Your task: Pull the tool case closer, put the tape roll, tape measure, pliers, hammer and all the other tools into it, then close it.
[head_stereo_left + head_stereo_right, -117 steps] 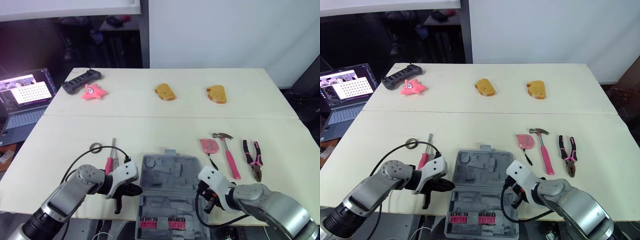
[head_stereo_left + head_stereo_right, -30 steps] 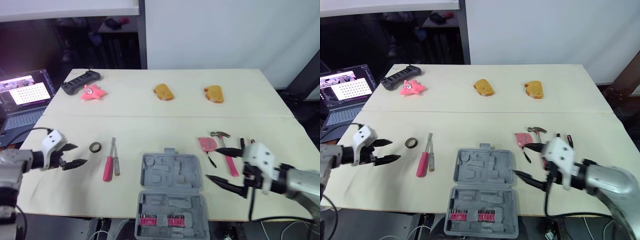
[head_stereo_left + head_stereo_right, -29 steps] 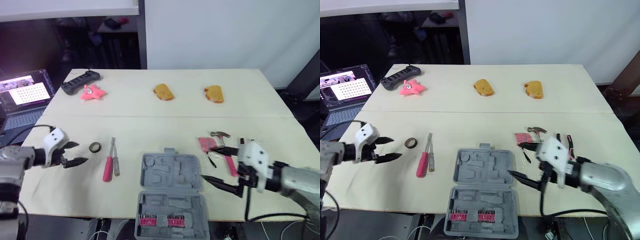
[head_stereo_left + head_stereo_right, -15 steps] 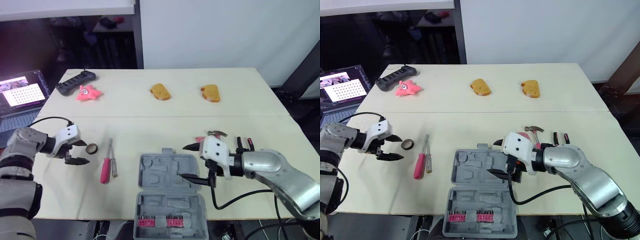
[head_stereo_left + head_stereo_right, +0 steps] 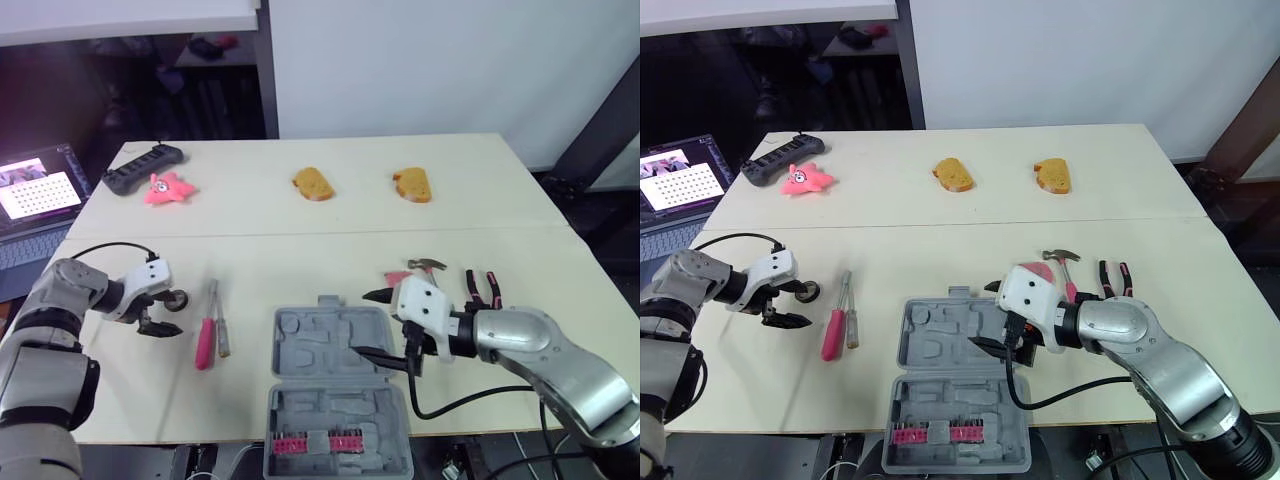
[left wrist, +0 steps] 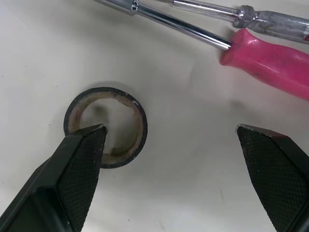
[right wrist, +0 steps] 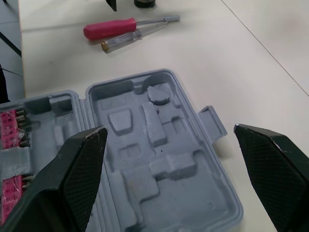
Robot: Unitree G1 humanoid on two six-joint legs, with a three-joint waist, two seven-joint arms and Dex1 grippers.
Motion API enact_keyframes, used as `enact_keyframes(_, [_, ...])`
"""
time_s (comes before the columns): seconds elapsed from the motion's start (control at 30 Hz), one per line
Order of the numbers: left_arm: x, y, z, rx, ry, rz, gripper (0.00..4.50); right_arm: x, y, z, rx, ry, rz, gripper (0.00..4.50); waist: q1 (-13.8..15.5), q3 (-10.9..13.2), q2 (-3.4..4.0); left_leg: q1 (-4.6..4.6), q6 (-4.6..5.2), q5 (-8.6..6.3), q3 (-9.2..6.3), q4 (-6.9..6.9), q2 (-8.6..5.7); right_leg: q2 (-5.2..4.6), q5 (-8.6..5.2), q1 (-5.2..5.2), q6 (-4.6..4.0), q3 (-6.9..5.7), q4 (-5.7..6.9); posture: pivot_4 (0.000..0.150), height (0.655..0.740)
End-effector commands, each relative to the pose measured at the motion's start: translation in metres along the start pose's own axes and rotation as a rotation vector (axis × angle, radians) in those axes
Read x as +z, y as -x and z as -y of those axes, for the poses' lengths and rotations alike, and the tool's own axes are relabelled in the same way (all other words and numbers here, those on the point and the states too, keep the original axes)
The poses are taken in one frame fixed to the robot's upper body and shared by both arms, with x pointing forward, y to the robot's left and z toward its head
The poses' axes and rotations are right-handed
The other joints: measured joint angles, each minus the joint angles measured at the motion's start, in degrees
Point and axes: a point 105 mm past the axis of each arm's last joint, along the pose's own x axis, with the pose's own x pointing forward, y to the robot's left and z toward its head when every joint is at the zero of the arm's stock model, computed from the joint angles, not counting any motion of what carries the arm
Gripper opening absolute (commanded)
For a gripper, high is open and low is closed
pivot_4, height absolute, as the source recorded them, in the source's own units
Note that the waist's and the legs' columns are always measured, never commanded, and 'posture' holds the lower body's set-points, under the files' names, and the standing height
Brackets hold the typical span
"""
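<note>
While its two fingers stand wide apart, the left gripper [image 6: 169, 133] straddles the single tape roll [image 6: 141, 129], one fingertip over the ring's hollow (whether it touches cannot be judged) and the other well clear above the bare table [image 5: 300, 260]. Just beside the roll lie two screwdrivers, one pink-handled [image 6: 270, 63] and one clear-handled [image 6: 275, 26], side by side. The right gripper [image 7: 170, 131], also spread wide and holding nothing, hangs over the one tool case [image 7: 159, 159], which lies open at the table's front edge with a row of pink bits [image 5: 312, 443] in its nearer half. Past that gripper rest one hammer [image 5: 428, 265], one pair of pliers [image 5: 1112, 274] and one tape measure [image 5: 1040, 270], the last two partly hidden by the arm.
</note>
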Motion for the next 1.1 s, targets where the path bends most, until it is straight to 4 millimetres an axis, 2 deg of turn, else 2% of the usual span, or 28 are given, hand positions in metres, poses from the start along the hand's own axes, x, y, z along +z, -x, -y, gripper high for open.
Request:
enact_keyframes(0.03, [-0.001,-0.002,-0.002,0.015,-0.015,-0.023,4.25,0.009,0.001,-0.001,-0.016,0.035,0.027,4.48,0.04,0.00,0.00,0.00,0.00,0.00,0.00,0.00,0.00,0.00,0.00,0.00,0.00,0.00,0.00,0.150,0.7400])
enact_keyframes(0.1, [-0.001,-0.002,-0.003,0.028,-0.017,-0.027,3.67,0.009,0.002,-0.001,-0.022,0.034,0.031,4.50,0.05,-0.01,0.00,0.01,0.00,0.00,0.01,0.00,0.00,-0.01,0.00,0.01,0.00,0.01,0.00,0.150,0.7400])
enact_keyframes(0.3, [-0.003,0.000,-0.007,0.062,-0.034,-0.041,0.64,0.011,0.002,-0.002,-0.025,0.035,0.039,4.50,-0.02,-0.01,0.00,0.01,0.00,0.00,0.00,0.01,0.00,-0.01,0.00,0.01,0.00,0.01,0.00,0.150,0.7400])
enact_keyframes(0.33, [-0.003,0.001,-0.007,0.065,-0.035,-0.041,0.03,0.011,0.002,-0.002,-0.024,0.035,0.041,4.50,0.00,-0.01,0.00,0.01,0.00,0.00,0.01,0.01,-0.01,-0.01,0.00,0.01,0.00,0.01,0.00,0.150,0.7400])
enact_keyframes(0.47, [-0.004,0.003,-0.009,0.081,-0.035,-0.039,0.01,0.012,0.001,-0.002,-0.025,0.034,0.047,4.50,0.00,-0.01,0.00,0.01,0.00,0.00,0.00,0.01,-0.01,-0.01,0.00,0.01,0.00,0.01,0.01,0.150,0.7400])
enact_keyframes(0.6, [0.009,0.014,-0.014,0.095,-0.067,0.030,0.01,0.011,0.001,-0.001,-0.029,0.035,0.041,4.50,0.02,-0.01,-0.01,0.01,0.00,0.00,0.00,0.02,-0.01,-0.01,0.00,0.01,0.00,0.00,0.01,0.150,0.7400])
enact_keyframes(0.73, [0.046,0.042,-0.020,0.068,-0.144,0.151,0.01,0.011,0.002,-0.002,-0.039,0.027,0.040,4.50,0.11,0.06,-0.21,-0.03,0.00,0.00,-0.01,0.05,-0.01,0.00,0.00,-0.01,0.00,-0.01,0.02,0.150,0.7400])
enact_keyframes(0.8, [0.064,0.048,-0.015,-0.001,-0.188,0.206,0.01,0.010,0.002,-0.003,-0.043,0.016,0.038,4.50,0.19,0.09,-0.31,-0.06,-0.01,0.00,-0.04,0.08,0.00,-0.01,0.00,-0.01,0.00,-0.04,0.02,0.150,0.7400])
enact_keyframes(0.9, [0.080,0.044,-0.007,-0.068,-0.255,0.230,0.01,0.008,0.002,-0.005,-0.048,0.003,0.035,4.50,0.08,0.09,-0.30,-0.05,0.00,0.00,-0.02,0.09,-0.03,-0.14,0.00,0.03,0.01,-0.02,0.02,0.150,0.7400])
enact_keyframes(0.97, [0.101,0.032,0.005,-0.127,-0.335,0.251,0.01,0.006,0.002,-0.007,-0.050,-0.009,0.033,4.50,0.00,0.09,-0.29,-0.03,0.01,-0.01,-0.03,0.09,-0.03,-0.13,0.00,0.03,0.01,0.00,0.02,0.150,0.7400])
enact_keyframes(1.1, [0.144,0.001,0.047,-0.297,-0.501,0.292,0.01,0.004,0.001,-0.009,-0.059,-0.025,0.028,4.50,0.14,0.09,-0.30,-0.03,0.01,-0.01,-0.10,0.09,0.10,-0.11,0.00,0.02,0.01,0.04,0.03,0.150,0.7400])
